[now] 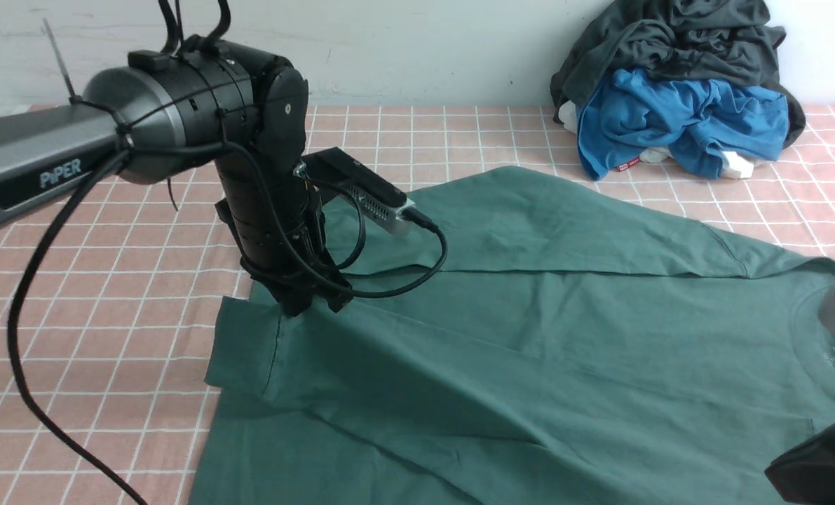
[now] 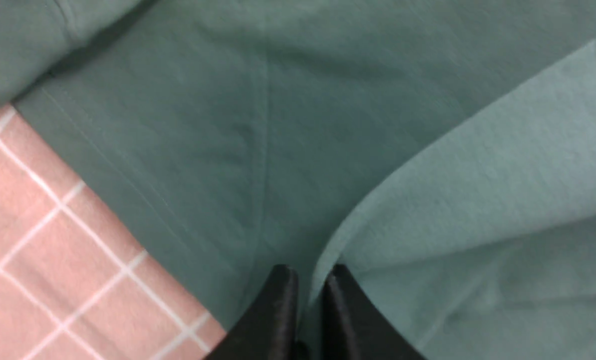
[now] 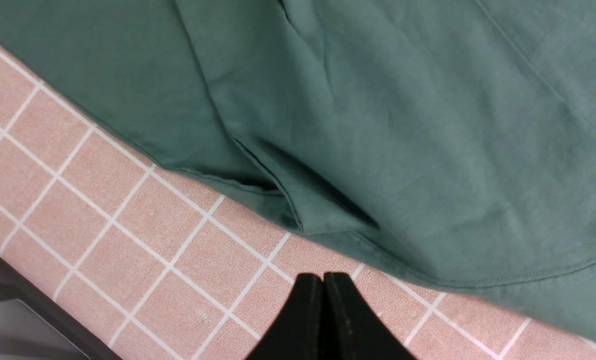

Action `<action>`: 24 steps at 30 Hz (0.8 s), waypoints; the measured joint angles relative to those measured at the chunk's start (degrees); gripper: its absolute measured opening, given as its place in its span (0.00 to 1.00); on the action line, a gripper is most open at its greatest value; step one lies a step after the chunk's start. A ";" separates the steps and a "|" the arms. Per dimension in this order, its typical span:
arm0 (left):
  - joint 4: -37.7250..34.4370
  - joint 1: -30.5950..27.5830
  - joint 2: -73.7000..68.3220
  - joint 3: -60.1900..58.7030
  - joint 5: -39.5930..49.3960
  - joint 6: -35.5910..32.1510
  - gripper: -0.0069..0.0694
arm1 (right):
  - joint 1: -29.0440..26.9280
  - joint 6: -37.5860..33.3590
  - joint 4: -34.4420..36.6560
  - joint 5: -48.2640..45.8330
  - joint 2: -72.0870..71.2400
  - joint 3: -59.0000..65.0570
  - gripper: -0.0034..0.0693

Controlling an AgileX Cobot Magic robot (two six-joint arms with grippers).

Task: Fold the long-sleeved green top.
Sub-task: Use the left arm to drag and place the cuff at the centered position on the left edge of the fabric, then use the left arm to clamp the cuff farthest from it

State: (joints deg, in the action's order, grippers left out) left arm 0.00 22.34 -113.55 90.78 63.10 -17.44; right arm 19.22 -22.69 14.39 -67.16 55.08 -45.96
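Seemed mid-fold on the top (image 1: 529, 315), left gripper (image 2: 310, 274) narrow about it, hold unclear, right gripper (image 3: 323, 278) closed, empty; likely needed letting go next.

This looks like a robotics lab bench, not a home. A black robot arm (image 1: 179, 105) marked PIPER, with trailing cables and a wrist camera (image 1: 368, 193), reaches over a pink checked tablecloth (image 1: 123, 301). Behind it is a bare white wall (image 1: 424, 42). The green long-sleeved top (image 1: 529, 337) lies spread out, with a heap of garments (image 1: 676, 91) behind it.
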 joint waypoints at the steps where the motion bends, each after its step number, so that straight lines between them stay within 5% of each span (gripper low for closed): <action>1: 0.42 -0.11 -1.15 0.96 -0.13 0.00 0.22 | 0.00 0.00 0.00 -0.07 0.00 0.00 0.03; 12: 2.70 -1.07 -3.46 11.02 1.77 6.68 0.77 | 0.00 5.04 -3.59 0.05 0.00 -1.26 0.03; 18: 3.11 -3.04 -6.00 15.86 1.85 5.83 0.83 | 0.00 9.35 -8.92 0.76 0.00 -3.73 0.03; 24: 3.03 -3.42 -12.07 16.05 -2.21 -2.75 0.83 | 0.00 10.07 -9.91 2.51 0.00 -4.68 0.03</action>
State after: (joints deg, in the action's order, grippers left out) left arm 3.03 18.92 -125.62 106.83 60.89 -20.19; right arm 19.22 -12.62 4.48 -64.65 55.08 -50.64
